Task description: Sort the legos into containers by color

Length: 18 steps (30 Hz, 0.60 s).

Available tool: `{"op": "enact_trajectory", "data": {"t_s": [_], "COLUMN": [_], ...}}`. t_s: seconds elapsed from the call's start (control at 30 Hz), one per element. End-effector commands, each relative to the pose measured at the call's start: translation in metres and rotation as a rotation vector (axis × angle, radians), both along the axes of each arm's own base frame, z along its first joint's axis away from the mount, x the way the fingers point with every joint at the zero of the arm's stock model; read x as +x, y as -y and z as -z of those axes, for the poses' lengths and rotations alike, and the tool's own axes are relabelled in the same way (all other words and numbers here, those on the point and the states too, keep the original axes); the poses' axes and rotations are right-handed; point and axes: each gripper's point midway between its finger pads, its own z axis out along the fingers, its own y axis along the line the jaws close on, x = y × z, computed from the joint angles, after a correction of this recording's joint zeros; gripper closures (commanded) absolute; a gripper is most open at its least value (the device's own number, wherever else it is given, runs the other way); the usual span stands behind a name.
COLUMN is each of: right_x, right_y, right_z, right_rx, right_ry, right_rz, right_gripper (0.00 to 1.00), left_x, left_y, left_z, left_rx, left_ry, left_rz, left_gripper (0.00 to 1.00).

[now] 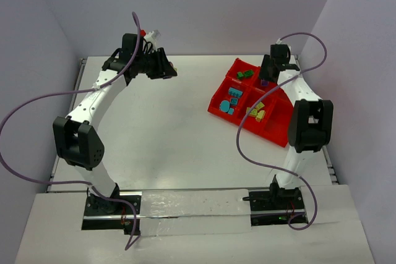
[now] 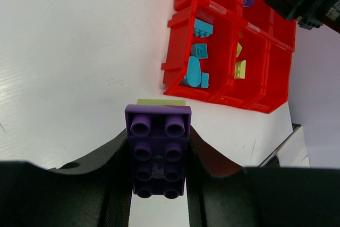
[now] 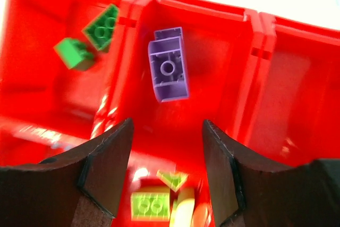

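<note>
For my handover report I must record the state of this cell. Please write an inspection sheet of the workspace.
Surface: white table, no stain seen.
Job's things: red tray at the far right. Green bricks, teal bricks, yellow-green bricks and a loose purple brick each lie in their own compartment.
Clutter: nothing seen.
Grippers: left gripper shut on the held purple brick, with a yellow-green piece at its far edge. Right gripper open, empty, over the tray.
Cables: purple cables loop loosely along both arms.
Surroundings: plain pale walls.
</note>
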Motion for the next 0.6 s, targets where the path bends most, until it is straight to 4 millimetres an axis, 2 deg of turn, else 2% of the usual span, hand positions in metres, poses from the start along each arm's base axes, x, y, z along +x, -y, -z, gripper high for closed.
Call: {"op": "enact_trajectory", "data": {"t_s": [0.0, 0.07, 0.13, 0.17, 0.23, 0.27, 0.3, 0.33, 0.4, 0.47, 0.57], "right_x": [-0.010, -0.023, -0.042, -0.052, -0.086, -0.096, -0.107, -0.109, -0.134, -0.145, -0.163], "right_y": [-0.025, -0.078, -0.122, -0.142, -0.197, -0.214, -0.230, -0.234, -0.276, -0.290, -0.303], "right_z": [-0.114, -0.145, -0.173, -0.181, -0.193, -0.193, -0.193, -0.192, -0.183, -0.176, -0.177], "right_rx": [0.045, 0.109, 0.127, 0.137, 0.167, 0.142, 0.117, 0.113, 0.095, 0.078, 0.081], "right_ry": [0.283, 0.398, 0.531, 0.574, 0.658, 0.676, 0.697, 0.699, 0.672, 0.633, 0.632], "right_rz": [-0.113, -0.341, -0.542, -0.640, -0.931, -1.016, -1.101, -1.119, -1.298, -1.400, -1.495], "right_gripper": [0.38, 0.38, 0.39, 0.39, 0.39, 0.39, 0.39, 0.39, 0.40, 0.40, 0.41], "left_x": [-0.018, -0.022, -0.030, -0.031, -0.038, -0.042, -0.046, -0.047, -0.056, -0.074, -0.092], "left_y": [0.004, 0.004, 0.006, 0.007, 0.009, 0.011, 0.013, 0.014, 0.020, 0.028, 0.033], "left_z": [-0.048, -0.056, -0.065, -0.070, -0.076, -0.078, -0.080, -0.079, -0.080, -0.080, -0.077], "left_rx": [-0.074, -0.092, -0.117, -0.128, -0.152, -0.166, -0.180, -0.183, -0.204, -0.241, -0.279], "left_ry": [0.105, 0.130, 0.149, 0.162, 0.169, 0.167, 0.164, 0.162, 0.145, 0.121, 0.105], "left_rz": [0.066, 0.070, 0.089, 0.094, 0.119, 0.140, 0.161, 0.165, 0.242, 0.360, 0.469], "left_gripper": [1.00, 1.00, 1.00, 1.00, 1.00, 1.00, 1.00, 1.00, 1.00, 1.00, 1.00]}}
